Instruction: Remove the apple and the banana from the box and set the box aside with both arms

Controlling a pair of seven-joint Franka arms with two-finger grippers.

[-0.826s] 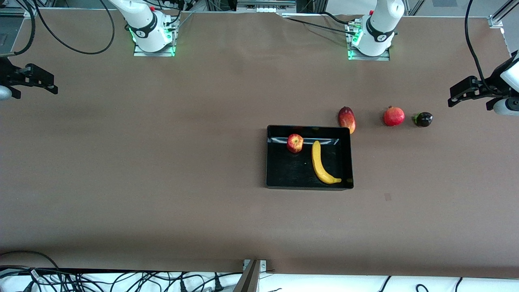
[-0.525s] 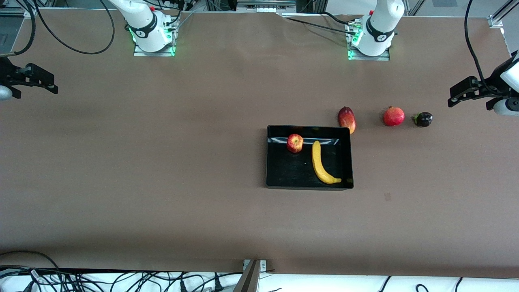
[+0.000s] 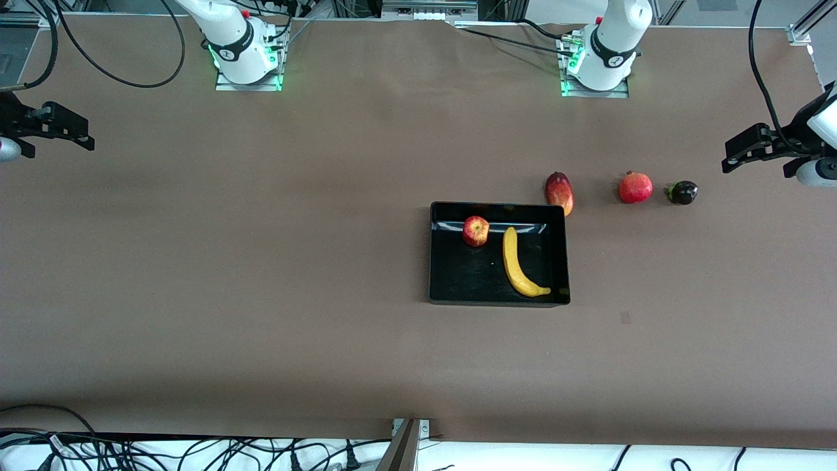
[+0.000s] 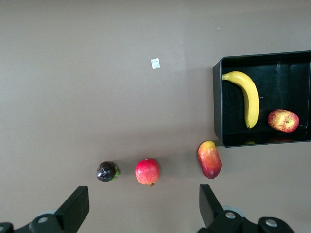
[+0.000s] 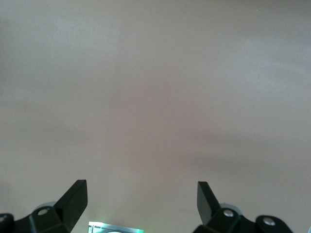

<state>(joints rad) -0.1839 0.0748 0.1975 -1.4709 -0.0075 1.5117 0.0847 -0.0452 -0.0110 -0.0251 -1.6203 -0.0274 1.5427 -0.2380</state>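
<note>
The black box stands near the middle of the table, a little toward the left arm's end. The apple and the banana both lie inside it. The left gripper hangs over the table edge at the left arm's end, fingers wide apart, holding nothing. The right gripper waits over the right arm's end, also wide open and empty. Both are well apart from the box.

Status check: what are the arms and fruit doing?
Left gripper and right gripper open, empty, waiting at table ends. Apple, banana in box. Nothing in the way.
</note>
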